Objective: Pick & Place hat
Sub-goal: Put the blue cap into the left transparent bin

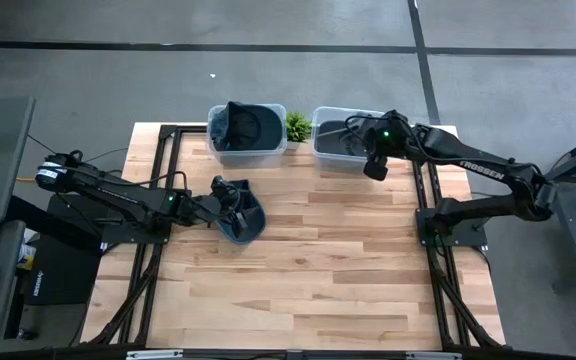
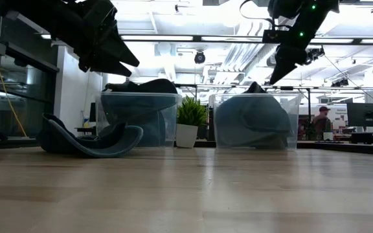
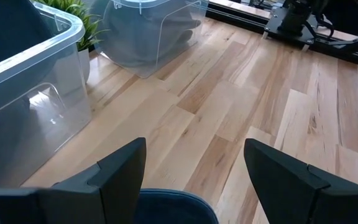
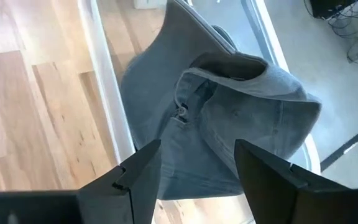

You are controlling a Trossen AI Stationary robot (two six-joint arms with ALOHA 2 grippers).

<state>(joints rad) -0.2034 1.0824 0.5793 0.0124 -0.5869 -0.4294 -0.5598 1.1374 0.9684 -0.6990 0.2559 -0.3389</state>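
At the worktop's left side, the left gripper (image 1: 230, 195) hangs with its jaws parted wide, nothing between them. The dark blue hat (image 1: 244, 218) lies on the wood directly under and just ahead of those jaws, brim curling up, well nearer this arm than the other. Along the far edge stand the left bin (image 1: 247, 131), holding a dark cap, a small plant (image 1: 298, 126), then the right bin (image 1: 340, 140) with a grey hat (image 4: 229, 112). The right gripper (image 1: 375, 165) hovers above that bin's near edge, jaws apart and empty.
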